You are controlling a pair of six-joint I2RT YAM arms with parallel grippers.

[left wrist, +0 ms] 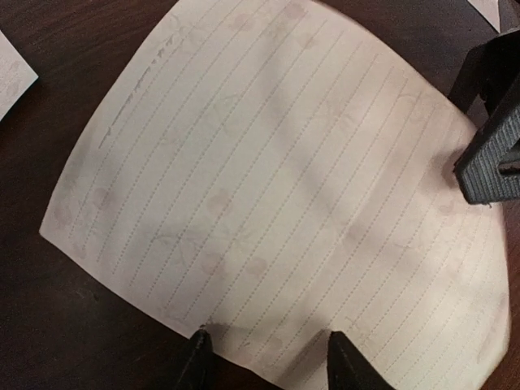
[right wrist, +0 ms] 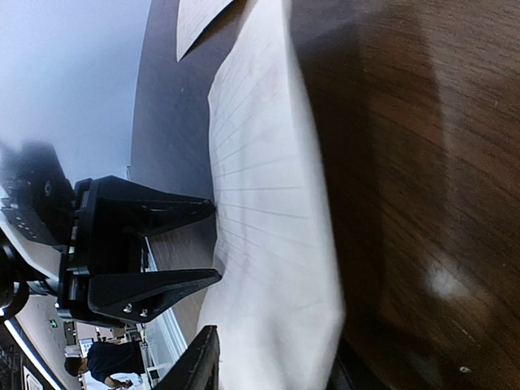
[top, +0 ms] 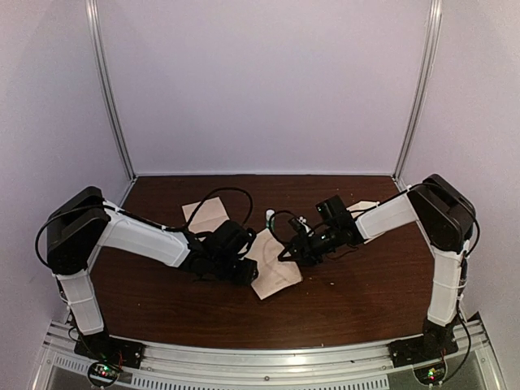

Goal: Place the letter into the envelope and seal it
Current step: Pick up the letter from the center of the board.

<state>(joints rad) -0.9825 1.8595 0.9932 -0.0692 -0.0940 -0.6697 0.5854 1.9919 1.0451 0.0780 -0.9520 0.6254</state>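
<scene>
The letter (top: 275, 275), a pale lined sheet, lies on the dark wooden table (top: 366, 284) between the two grippers and bows upward in the middle (left wrist: 276, 179). My left gripper (top: 244, 264) is half open, and its two fingertips (left wrist: 199, 357) rest at the sheet's near edge. My right gripper (top: 286, 252) is open at the opposite edge, and its ribbed pad (left wrist: 487, 166) touches the paper. In the right wrist view the letter (right wrist: 268, 219) runs between my right gripper's (right wrist: 272, 374) spread fingers, with the half-open left gripper (right wrist: 146, 244) beyond. I cannot tell which pale paper is the envelope.
A pale paper piece (top: 207, 215) lies behind the left arm; it also shows in the right wrist view (right wrist: 199, 20). Another pale piece (top: 366, 208) lies behind the right arm. White walls with metal posts enclose the table's back and sides.
</scene>
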